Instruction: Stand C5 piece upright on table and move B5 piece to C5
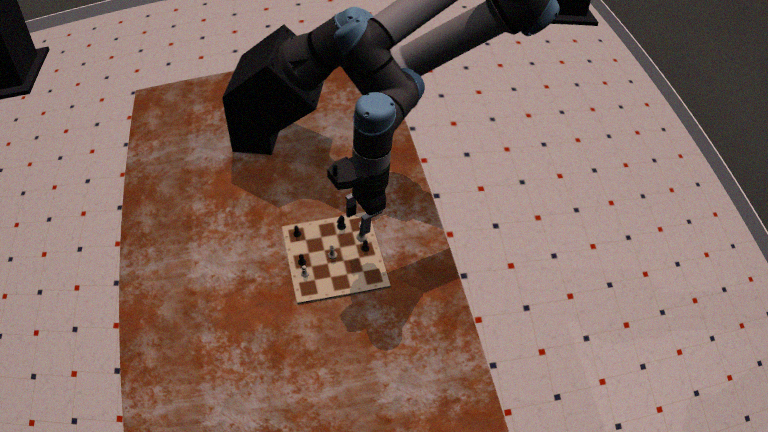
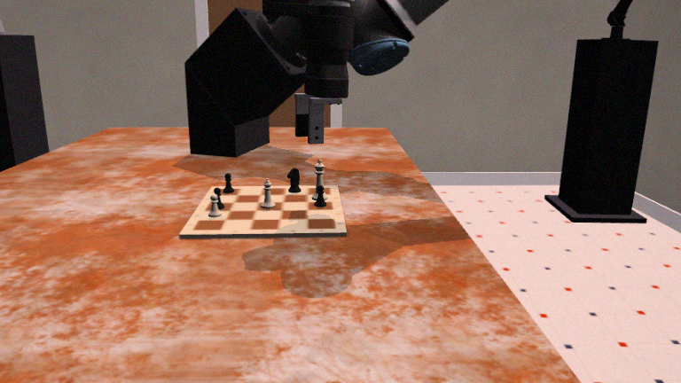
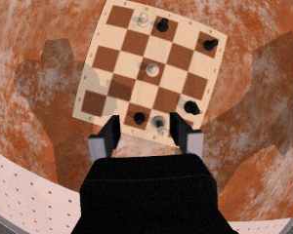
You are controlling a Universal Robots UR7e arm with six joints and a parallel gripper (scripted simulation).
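The 5x5 board [image 1: 291,257] [image 2: 261,231] [image 3: 97,44] lies on the table. A black pawn [image 1: 365,246] [image 2: 319,198] [image 3: 139,118] stands upright on the middle square of one edge row, apparently C5. The tall white king [image 2: 319,176] [image 3: 161,132] stands upright on the square beside it, apparently B5; a finger partly hides it in the top view. The edge marks are too small to read surely. My gripper [image 1: 356,224] [image 2: 309,138] [image 3: 145,124] is open and empty, high above the board's edge; its fingers are well above the king's head.
Upright on the board are a black knight [image 1: 341,223] [image 2: 293,180] [image 3: 191,107], a white piece [image 1: 331,253] [image 2: 267,194] [image 3: 152,69] on the centre square, a white pawn [image 1: 304,271] [image 2: 214,206] [image 3: 144,19] and two more black pawns. The robot's base stands behind the board.
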